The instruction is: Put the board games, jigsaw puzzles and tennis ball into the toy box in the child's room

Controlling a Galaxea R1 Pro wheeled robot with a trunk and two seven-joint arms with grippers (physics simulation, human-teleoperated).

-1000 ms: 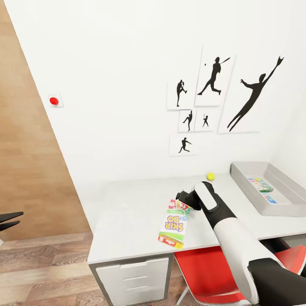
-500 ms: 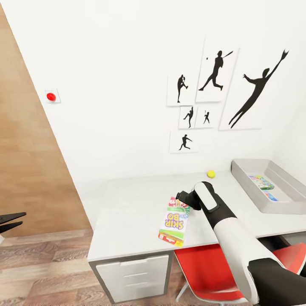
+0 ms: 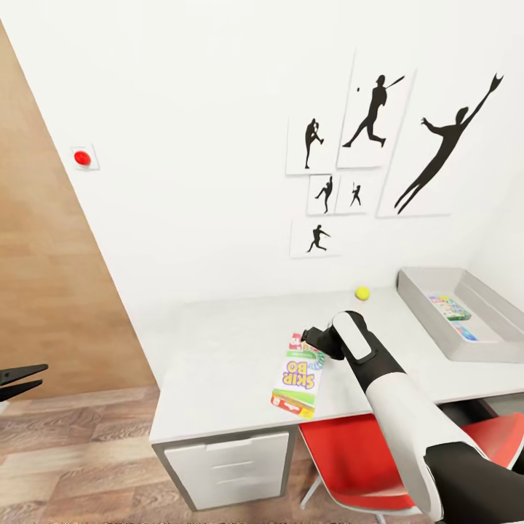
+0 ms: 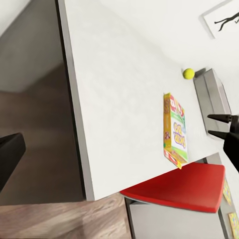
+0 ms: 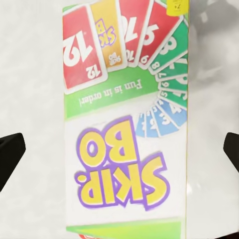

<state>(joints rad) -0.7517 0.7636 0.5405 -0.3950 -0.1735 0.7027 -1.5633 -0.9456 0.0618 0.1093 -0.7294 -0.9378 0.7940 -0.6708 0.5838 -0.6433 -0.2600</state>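
Note:
A Skip-Bo board game (image 3: 297,378) with green edges lies flat near the front edge of the table (image 3: 218,356). My right gripper (image 3: 310,342) hovers open over its far end. In the right wrist view the board game (image 5: 124,149) lies between the two spread fingertips (image 5: 10,154). The left wrist view shows the same board game (image 4: 175,129) and the right gripper (image 4: 215,125) beside it. The tennis ball (image 3: 362,292) rests by the wall. The grey toy box (image 3: 437,335) stands at the table's right end and holds two flat colourful items (image 3: 449,307). My left gripper (image 3: 35,378) hangs open at the far left, over the floor.
A red chair (image 3: 349,458) is tucked under the table, beside a white drawer unit (image 3: 233,466). Baseball-player silhouettes (image 3: 371,116) hang on the white wall. A wooden panel (image 3: 44,291) and plank floor lie left of the table.
The whole picture has shifted slightly, so the camera has moved. The board game, the ball and the toy box keep their places on the table, and both grippers stay open.

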